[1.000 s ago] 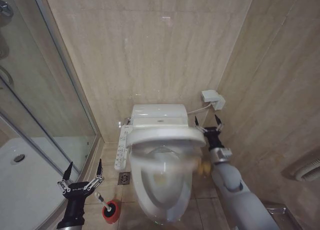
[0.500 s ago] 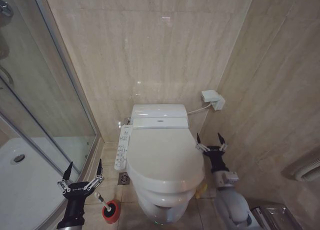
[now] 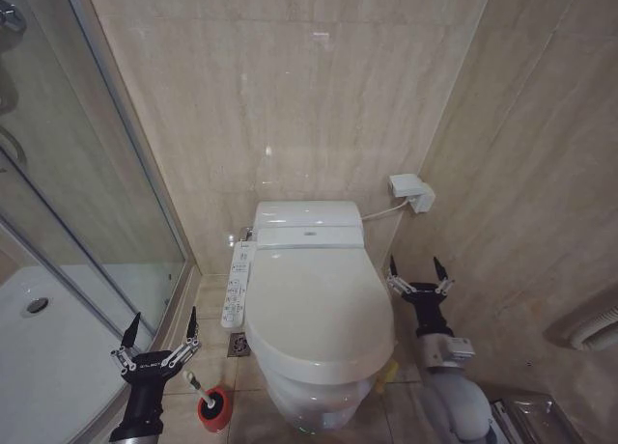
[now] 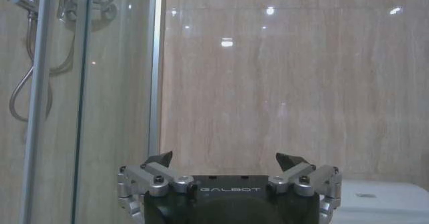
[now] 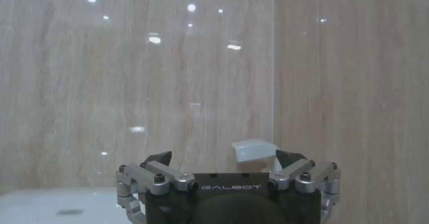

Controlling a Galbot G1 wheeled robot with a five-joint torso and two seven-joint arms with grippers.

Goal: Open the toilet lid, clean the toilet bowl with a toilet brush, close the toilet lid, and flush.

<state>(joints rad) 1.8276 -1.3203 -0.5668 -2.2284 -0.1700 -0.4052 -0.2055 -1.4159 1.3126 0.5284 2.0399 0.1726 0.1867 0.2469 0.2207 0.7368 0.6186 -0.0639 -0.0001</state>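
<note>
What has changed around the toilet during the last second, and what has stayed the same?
The toilet lid has swung down from half raised and now lies shut over the bowl. The right pincer, open and empty, has drawn back from beside the lid hinge toward the robot, along the wall. The left pincer stays open near the shower door, and the toilet brush stays in its red holder on the floor.

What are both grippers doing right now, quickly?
Left gripper: open, empty, hovering above the toilet brush.
Right gripper: open, empty, beside the shut toilet lid.
</note>
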